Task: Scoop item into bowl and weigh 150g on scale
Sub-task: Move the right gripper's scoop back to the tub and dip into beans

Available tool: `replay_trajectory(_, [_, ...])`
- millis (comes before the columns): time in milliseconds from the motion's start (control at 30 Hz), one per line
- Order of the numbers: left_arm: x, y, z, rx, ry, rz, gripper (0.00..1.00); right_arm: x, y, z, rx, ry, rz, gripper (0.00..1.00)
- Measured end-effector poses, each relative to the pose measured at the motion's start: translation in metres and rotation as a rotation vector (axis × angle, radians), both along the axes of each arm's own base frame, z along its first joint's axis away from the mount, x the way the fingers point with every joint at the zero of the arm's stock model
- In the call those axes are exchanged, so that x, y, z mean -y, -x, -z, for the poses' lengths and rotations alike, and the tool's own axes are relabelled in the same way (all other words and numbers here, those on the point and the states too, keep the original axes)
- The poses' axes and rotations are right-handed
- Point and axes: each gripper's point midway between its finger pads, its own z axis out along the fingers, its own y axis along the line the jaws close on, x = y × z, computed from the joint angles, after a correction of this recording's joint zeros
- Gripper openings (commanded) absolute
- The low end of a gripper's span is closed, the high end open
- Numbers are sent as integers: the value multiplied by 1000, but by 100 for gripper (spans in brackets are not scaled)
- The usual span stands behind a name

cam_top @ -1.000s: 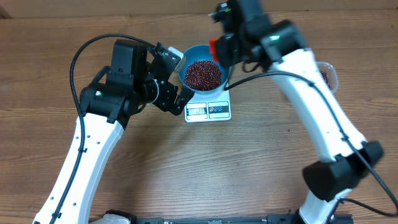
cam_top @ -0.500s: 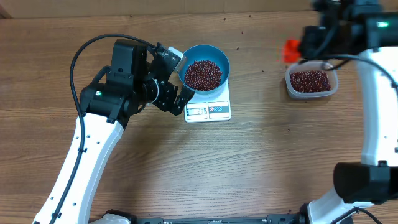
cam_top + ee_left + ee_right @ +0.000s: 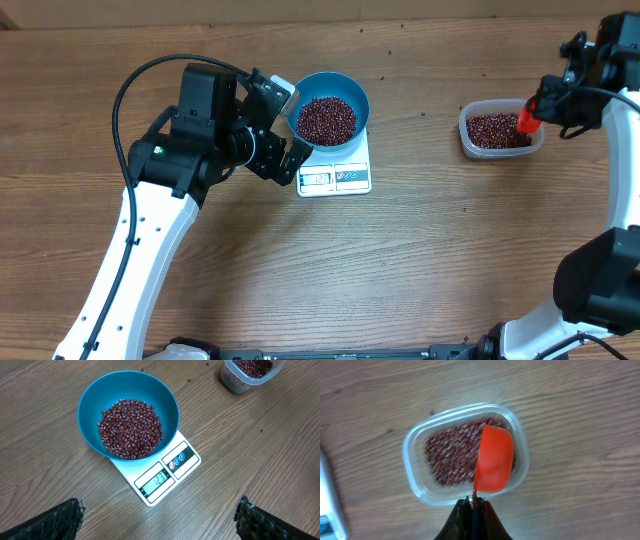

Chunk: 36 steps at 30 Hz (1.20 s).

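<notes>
Closest to me, the broad brown wooden table (image 3: 400, 270) was bare between the two arms, which left plenty of room to swing across the front. A little further in, the black left pincer (image 3: 285, 125) hung just beside the bowl, its jaws spread as wide as they go and nothing in them. From its own camera the two fingertips (image 3: 60, 520) sat well apart at the bottom corners.

Under that camera stood the small flat white rectangular kitchen scale (image 3: 187, 457). Its display (image 3: 159, 479) showed what looked like 123, so I judged the weighing well along but short of the mark, with perhaps another scoop left. The round light-blue smooth-sided bowl (image 3: 95, 395) sat on the scale's far half, clear of the display, and held a loose heap of small dark red-brown beans (image 3: 130, 427).

Off to the right, well apart from the scale, the right pincer (image 3: 472, 505) was clamped shut on the handle of a bright orange plastic scoop (image 3: 494, 460). The scoop was poised over the clear rounded-rectangular plastic tub (image 3: 412, 445), where more beans lay. Whether the scoop carried any I could not tell.

The wood between tub and bowl was open apart from a few tiny dark specks (image 3: 385, 52). The table's far edge ran close behind both, so there was little room beyond them
</notes>
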Motion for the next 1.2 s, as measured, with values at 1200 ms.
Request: replay_trajectory(1200, [0, 0, 0, 0, 0, 0, 100, -48, -12, 81, -40, -41, -191, 4])
